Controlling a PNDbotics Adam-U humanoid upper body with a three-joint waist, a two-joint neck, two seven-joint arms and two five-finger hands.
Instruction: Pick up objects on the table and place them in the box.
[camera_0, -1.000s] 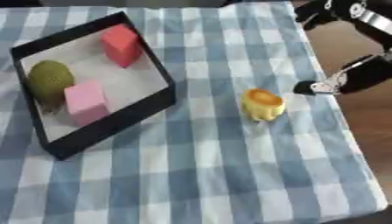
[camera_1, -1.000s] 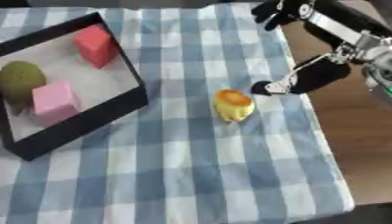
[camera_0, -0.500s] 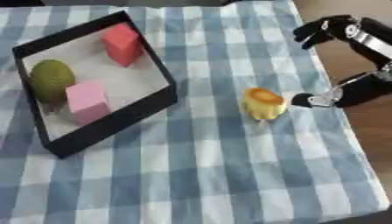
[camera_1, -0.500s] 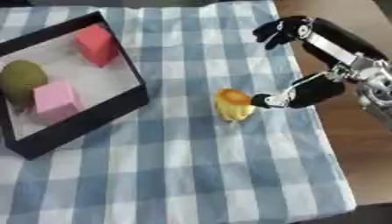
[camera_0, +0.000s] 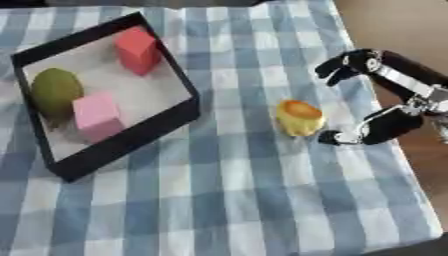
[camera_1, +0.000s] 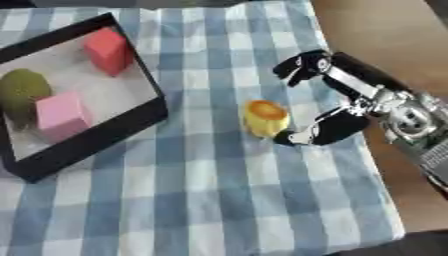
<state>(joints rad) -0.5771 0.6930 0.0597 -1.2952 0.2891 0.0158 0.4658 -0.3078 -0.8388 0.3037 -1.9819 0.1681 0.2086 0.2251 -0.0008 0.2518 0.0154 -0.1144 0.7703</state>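
Left eye view shows a counter covered with a blue-and-white checked cloth (camera_0: 227, 200), with bare brown surface visible along its right edge. A black-walled box (camera_0: 122, 147) with a pale floor sits on the left part of the cloth, set askew. Inside it lie three items: a red block (camera_0: 138, 49) toward the far end, a green rounded fruit (camera_0: 54, 92) against the left wall, and a pink block (camera_0: 96, 116) just beside the fruit, toward the near end. Outside the box, well apart from its right wall, a small yellow object with an orange top (camera_0: 299, 117) stands on the cloth. The right hand (camera_1: 337, 107) comes in from the right side and is spread wide, holding nothing. Its fingers (camera_1: 297, 66) curl downward over the cloth beyond the yellow object, clear of it. Its thumb (camera_1: 319, 131) reaches in low from the right, the tip just beside the object's near right side; whether the tip touches the object cannot be told from either view. The object thus lies between thumb and fingers, nearer the thumb, and is not enclosed. The left hand appears in neither view.
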